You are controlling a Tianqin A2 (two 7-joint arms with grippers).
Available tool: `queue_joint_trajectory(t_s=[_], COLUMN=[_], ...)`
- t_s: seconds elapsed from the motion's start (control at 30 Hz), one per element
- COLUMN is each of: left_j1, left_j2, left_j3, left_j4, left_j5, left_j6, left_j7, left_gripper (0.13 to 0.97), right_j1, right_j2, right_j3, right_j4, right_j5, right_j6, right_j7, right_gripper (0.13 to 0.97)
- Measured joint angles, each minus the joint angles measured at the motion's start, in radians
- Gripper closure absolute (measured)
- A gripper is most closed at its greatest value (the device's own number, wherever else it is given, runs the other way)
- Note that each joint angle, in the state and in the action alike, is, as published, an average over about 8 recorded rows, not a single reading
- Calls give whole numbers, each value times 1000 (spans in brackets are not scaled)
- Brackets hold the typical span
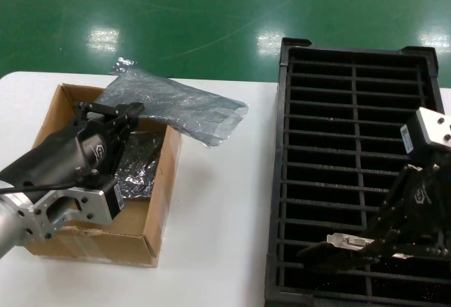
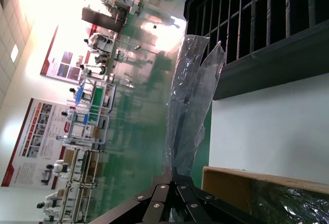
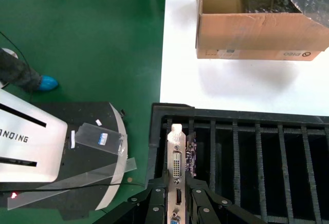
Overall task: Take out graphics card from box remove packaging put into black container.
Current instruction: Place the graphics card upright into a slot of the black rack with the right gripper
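Note:
My left gripper (image 1: pixel 134 112) is shut on one end of the empty grey-silver packaging bag (image 1: pixel 176 106), over the far side of the brown cardboard box (image 1: pixel 158 208). In the left wrist view the bag (image 2: pixel 193 95) hangs from the closed fingertips (image 2: pixel 174 172). My right gripper (image 1: pixel 377 242) is shut on the graphics card (image 1: pixel 349 240) by its silver bracket, holding it over the near left part of the black container (image 1: pixel 352 74). In the right wrist view the bracket (image 3: pixel 177 157) stands upright between the fingers (image 3: pixel 154 203), above a slot near the container's corner (image 3: pixel 169 113).
Another crinkly bagged item (image 1: pixel 141 163) lies inside the box. The white table (image 1: pixel 218 201) separates box and container. Green floor lies beyond the table's far edge. The right wrist view shows a white machine base (image 3: pixel 31 136) on the floor beside the container.

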Motion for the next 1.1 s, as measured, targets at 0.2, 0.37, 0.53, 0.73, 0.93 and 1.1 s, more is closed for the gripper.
queue_joint_trajectory(t_s=[0.2, 0.37, 0.53, 0.73, 0.93, 1.1], left_j1=[0, 0, 0, 0, 0, 0], left_j2=[0, 0, 0, 0, 0, 0], left_j3=[0, 0, 0, 0, 0, 0], left_j4=[0, 0, 0, 0, 0, 0], left_j5=[0, 0, 0, 0, 0, 0], left_j6=[0, 0, 0, 0, 0, 0], left_j7=[0, 0, 0, 0, 0, 0], left_gripper=[958, 958, 958, 958, 958, 958], right_j1=[11, 19, 23, 29, 40, 52], right_j2=[-17, -32, -46, -60, -75, -85], right_j3=[-19, -34, -48, -60, -70, -75], right_j4=[-38, -76, -108, -130, -153, -169], right_j5=[-5, -10, -15, -21, -29, -34], right_j6=[0, 0, 0, 0, 0, 0], right_j7=[-23, -44, -62, -76, -89, -96], right_gripper=[910, 910, 910, 910, 910, 910])
